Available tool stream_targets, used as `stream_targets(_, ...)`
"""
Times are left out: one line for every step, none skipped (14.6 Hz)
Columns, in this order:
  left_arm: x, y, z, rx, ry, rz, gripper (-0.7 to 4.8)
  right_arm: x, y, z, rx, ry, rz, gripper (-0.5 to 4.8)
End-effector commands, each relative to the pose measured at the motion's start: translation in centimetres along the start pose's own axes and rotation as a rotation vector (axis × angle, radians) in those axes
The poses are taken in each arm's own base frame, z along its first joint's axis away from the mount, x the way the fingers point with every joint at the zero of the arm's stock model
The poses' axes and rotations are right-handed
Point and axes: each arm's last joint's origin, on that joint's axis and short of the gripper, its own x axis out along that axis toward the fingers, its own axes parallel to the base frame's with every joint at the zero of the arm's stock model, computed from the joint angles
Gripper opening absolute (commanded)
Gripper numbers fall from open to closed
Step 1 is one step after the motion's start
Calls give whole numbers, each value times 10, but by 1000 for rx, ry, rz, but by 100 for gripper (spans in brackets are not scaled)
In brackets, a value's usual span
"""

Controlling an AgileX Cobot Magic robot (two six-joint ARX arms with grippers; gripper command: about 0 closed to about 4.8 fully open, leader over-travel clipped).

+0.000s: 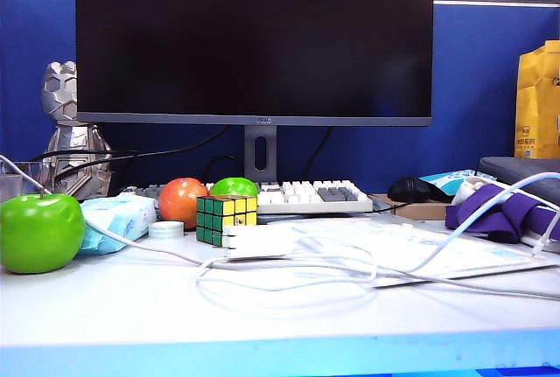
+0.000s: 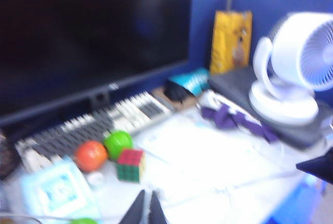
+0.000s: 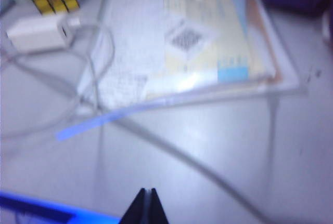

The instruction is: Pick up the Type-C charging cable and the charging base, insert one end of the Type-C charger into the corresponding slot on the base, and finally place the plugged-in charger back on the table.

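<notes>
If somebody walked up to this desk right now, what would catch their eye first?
Probably the big dark monitor filling the back of the desk, then the bright green apple at the front left. In the middle, the white charging base lies on the table beside the puzzle cube, with the Type-C charging cable looping in front. The left gripper and right gripper are both shut, empty, above the table.
</notes>
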Motion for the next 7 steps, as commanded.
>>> stream_targets(24,0,-17,-7,22,-36,-5,-1,0,-4,11,53,18,-3)
stream_targets(78,2,-64,0,-41,-34,-5,-1,0,-4,11,53,23,-3)
stream_targets(97,3,-91,-11,-45,-29,-5,-1,0,-4,11,53,23,-3)
stream_targets(107,3,-113,-49,-30,-20,-5,-1,0,-4,11,53,23,-3)
stream_targets(117,4,-142,-94,9,29,-5,-1,0,-4,11,53,22,-3)
stream_targets(122,4,-161,-124,19,63,-5,-1,0,-4,11,53,22,-3)
stream_targets(123,5,-169,-140,5,86,-5,-1,0,-4,11,53,22,-3)
